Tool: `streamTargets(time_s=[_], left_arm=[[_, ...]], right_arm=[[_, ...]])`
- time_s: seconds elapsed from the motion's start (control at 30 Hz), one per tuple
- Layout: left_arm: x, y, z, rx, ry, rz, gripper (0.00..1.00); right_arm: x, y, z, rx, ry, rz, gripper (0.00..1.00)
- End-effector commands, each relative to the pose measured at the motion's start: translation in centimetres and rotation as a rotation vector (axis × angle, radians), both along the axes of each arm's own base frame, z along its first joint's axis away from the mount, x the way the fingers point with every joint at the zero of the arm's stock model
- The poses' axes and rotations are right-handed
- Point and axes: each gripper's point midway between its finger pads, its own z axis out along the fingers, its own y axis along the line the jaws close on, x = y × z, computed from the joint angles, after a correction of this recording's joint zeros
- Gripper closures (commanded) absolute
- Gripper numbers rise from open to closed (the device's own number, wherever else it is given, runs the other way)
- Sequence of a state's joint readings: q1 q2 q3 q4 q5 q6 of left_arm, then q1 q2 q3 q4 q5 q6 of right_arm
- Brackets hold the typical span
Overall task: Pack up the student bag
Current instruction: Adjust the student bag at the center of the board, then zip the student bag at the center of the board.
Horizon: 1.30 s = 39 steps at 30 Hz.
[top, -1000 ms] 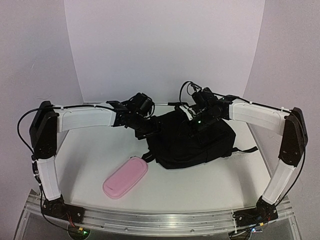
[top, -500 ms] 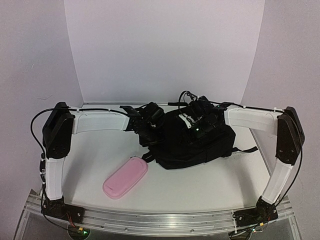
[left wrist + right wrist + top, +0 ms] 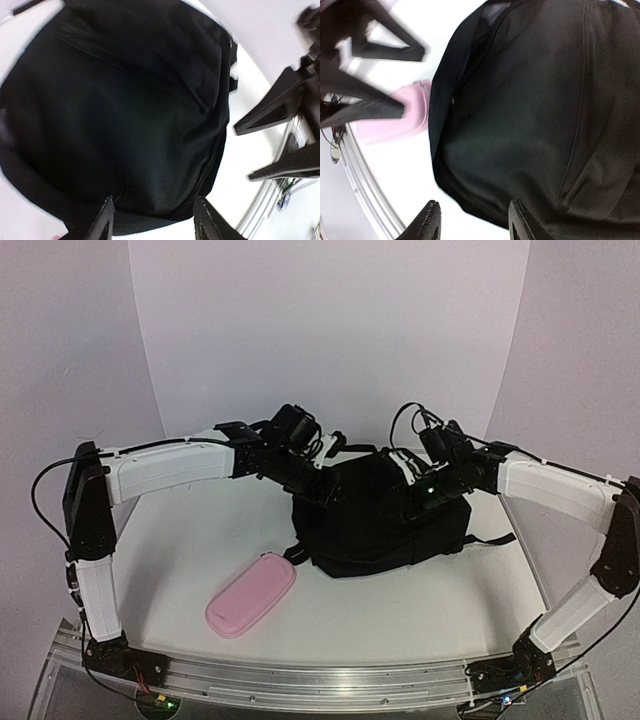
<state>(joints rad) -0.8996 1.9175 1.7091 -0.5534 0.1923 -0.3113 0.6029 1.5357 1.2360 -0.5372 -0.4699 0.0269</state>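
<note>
Two arms: one left, one right, both reaching in from the near corners to meet over the far middle of the table (image 3: pixel 190 540).
Student bag (image 3: pixel 380 530): one, black and soft, lying flat on the table right of centre, under both wrists (its outline is hard to read, black on black).
Strap (image 3: pixel 492 539): one clearly seen, trailing off the bag's right side onto the table; others at the near-left corner cannot be counted.
Left gripper (image 3: pixel 155 222): its two fingers stand apart with nothing between them, above the bag's left part, the fabric showing in the gap.
Right gripper (image 3: pixel 472 220): two fingers likewise spread and holding nothing, over the bag's right part.
Fingers in all: four, none seen touching the fabric.
Pencil case (image 3: pixel 251 594): one, pink and oblong, zipped, lying slantwise on the table near the bag's near-left corner but apart from it (the right wrist view catches it beyond the bag's edge).
Rail (image 3: pixel 320 680): one aluminium bar along the near edge, carrying both arm bases.
</note>
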Motion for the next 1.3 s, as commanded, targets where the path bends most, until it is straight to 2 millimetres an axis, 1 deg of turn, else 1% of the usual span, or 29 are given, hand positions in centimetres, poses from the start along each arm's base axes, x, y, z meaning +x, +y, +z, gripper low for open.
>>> streamTargets(time_s=[0.0,0.07,0.27,0.43,0.63,0.83,0.97,1.03,1.07,1.13,1.2,1.27], left_arm=[[-1.1,-1.0,-3.3,0.069,0.060,-0.154,0.48],[-0.8,-1.2,-4.1,0.081,0.074,-0.155,0.51],[-0.2,-0.8,-6.1,0.121,0.124,-0.132,0.61],[0.0,-0.7,-7.4,0.148,0.139,-0.131,0.65],[-0.4,-1.3,-7.9,0.137,0.166,-0.164,0.69],[-0.5,-1.4,-8.5,0.143,0.184,-0.168,0.71],[-0.2,-1.2,-9.5,0.170,0.189,-0.150,0.73],[0.2,-1.0,-10.2,0.188,0.190,-0.137,0.75],[0.3,-0.9,-10.6,0.200,0.192,-0.128,0.76],[0.6,-0.7,-10.9,0.217,0.186,-0.110,0.82],[0.9,-0.6,-10.6,0.213,0.176,-0.100,0.87],[1.2,-0.4,-9.8,0.200,0.162,-0.088,0.94]], right_arm=[[-1.8,-0.5,-0.4,0.004,0.018,0.034,0.53],[-1.9,-0.9,-0.2,0.001,0.011,0.027,0.53],[-2.0,-1.0,-0.1,0.002,0.015,0.026,0.53],[-2.0,-0.9,-0.4,0.002,0.026,0.030,0.53],[-1.8,-0.8,-0.2,0.002,0.023,0.029,0.53],[-1.8,-0.8,-0.4,0.000,0.028,0.029,0.53],[-2.0,-0.5,-0.3,0.014,0.042,0.043,0.52],[-2.3,-0.2,-0.3,0.024,0.039,0.078,0.52],[-2.4,-0.1,-0.3,0.029,0.040,0.092,0.52],[-2.6,0.2,-0.2,0.042,0.048,0.108,0.51],[-2.7,0.4,-0.3,0.047,0.055,0.116,0.51],[-2.6,0.5,-0.3,0.047,0.059,0.119,0.50]])
